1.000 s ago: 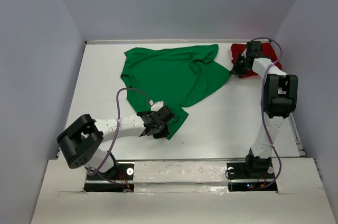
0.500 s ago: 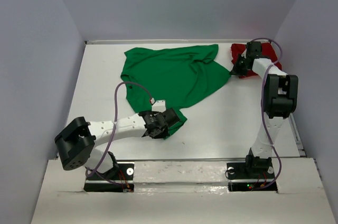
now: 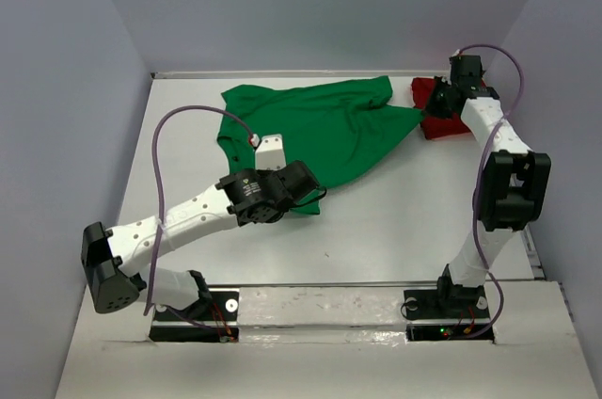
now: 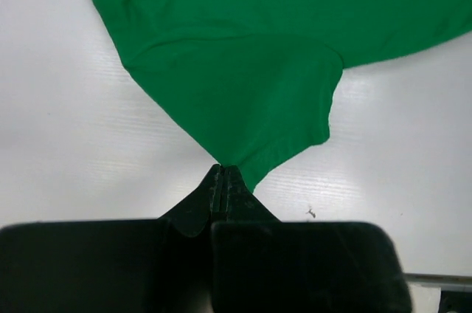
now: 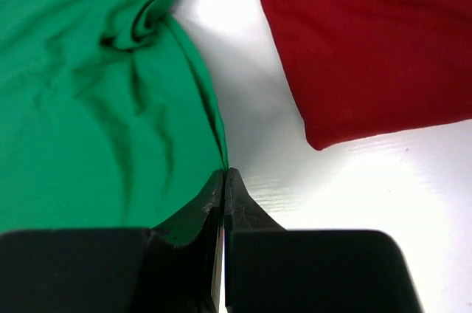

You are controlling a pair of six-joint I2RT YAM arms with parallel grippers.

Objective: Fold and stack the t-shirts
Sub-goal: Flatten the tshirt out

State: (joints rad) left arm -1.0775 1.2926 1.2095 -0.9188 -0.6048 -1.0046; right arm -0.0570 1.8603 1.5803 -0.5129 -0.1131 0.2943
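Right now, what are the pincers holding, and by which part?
Both hold the green t-shirt: the left pincer pinches a near corner, the right pincer its edge tip beside the red t-shirt.

Two t-shirts lie on one white table: one green t-shirt and one dark red t-shirt. Two robot arms stand at its near edge, one left arm and one right arm. Each arm carries a single black claw, making two in all: the left claw and the right claw. Each claw has two fingers, four altogether. Two purple cables are in view, the left cable looping over one arm and the right cable arching over the other. Two black base plates anchor the arms, one apiece. Three pale walls enclose the table.
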